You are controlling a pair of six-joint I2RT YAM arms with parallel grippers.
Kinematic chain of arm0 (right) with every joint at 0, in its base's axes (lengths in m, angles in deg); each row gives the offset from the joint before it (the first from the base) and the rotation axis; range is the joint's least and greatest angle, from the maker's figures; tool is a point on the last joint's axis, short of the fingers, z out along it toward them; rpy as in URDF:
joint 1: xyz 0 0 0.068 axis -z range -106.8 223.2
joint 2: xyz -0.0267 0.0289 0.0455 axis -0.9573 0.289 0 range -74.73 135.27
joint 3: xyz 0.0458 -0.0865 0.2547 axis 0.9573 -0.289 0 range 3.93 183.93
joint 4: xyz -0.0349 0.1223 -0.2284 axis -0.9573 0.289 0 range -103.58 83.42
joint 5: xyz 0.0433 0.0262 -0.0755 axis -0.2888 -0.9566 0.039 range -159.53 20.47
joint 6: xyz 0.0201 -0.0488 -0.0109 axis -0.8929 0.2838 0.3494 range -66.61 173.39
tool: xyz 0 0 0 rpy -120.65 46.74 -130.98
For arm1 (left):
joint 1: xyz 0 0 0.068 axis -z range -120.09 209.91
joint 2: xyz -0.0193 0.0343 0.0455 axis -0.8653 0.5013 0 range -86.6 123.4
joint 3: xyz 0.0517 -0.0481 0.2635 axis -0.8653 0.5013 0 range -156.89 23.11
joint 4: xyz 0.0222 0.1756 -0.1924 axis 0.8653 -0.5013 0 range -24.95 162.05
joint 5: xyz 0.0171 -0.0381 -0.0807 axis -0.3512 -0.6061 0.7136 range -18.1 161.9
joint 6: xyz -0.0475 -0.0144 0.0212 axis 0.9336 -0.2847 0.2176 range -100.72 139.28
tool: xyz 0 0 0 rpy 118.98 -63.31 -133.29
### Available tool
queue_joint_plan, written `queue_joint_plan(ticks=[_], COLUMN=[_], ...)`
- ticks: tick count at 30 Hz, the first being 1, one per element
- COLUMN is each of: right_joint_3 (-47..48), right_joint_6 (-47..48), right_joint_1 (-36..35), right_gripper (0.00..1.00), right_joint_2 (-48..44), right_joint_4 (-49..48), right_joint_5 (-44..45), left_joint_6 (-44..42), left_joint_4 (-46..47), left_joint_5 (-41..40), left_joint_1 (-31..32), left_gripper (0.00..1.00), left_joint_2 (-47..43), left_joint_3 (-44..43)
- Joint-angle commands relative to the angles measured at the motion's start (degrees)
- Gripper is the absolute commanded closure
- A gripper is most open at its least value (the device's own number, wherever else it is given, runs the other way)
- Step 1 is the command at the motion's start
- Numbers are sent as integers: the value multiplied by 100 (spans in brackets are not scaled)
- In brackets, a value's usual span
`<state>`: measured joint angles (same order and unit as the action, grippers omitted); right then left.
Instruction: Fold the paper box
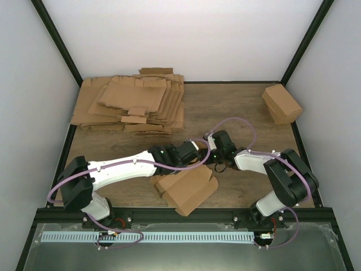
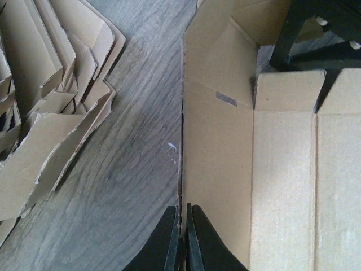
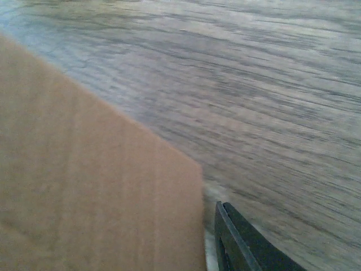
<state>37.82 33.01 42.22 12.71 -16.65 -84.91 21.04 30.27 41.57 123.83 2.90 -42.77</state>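
The paper box (image 1: 186,189) is a brown die-cut sheet, partly folded, lying near the front edge between the arms. In the left wrist view its panels and flaps (image 2: 271,169) fill the right half. My left gripper (image 2: 183,217) is shut on the box's left edge; it also shows in the top view (image 1: 196,159). My right gripper (image 1: 216,161) is at the box's far end, jaws apart beside a flap. In the right wrist view one finger (image 3: 234,240) shows just right of the cardboard (image 3: 96,192), with a small gap; the other finger is hidden behind it.
A thick pile of like brown sheets (image 1: 132,104) lies at the back left, and shows at the left of the left wrist view (image 2: 34,84). A closed brown cuboid (image 1: 281,103) sits at the back right. White walls and black frame posts bound the wooden table (image 1: 225,107).
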Motion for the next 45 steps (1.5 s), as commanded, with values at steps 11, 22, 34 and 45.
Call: queue_joint_plan(ticks=[11, 22, 34, 45], right_joint_3=[-128, -282, -697, -837], right_joint_6=[251, 147, 61, 8], right_joint_1=[-39, -39, -39, -48], right_gripper=[66, 68, 89, 95], right_joint_2=[-358, -600, -1491, -1898], right_joint_4=[-97, -205, -132, 119], right_joint_5=[-881, -641, -627, -1008], left_joint_6=[-66, -165, -114, -116], left_joint_4=[324, 177, -312, -236], left_joint_5=[288, -317, -1842, -1697], left_joint_1=[37, 570, 995, 998], left_gripper=[96, 96, 96, 96], left_joint_2=[-176, 106, 994, 950], left_joint_3=[122, 174, -70, -243])
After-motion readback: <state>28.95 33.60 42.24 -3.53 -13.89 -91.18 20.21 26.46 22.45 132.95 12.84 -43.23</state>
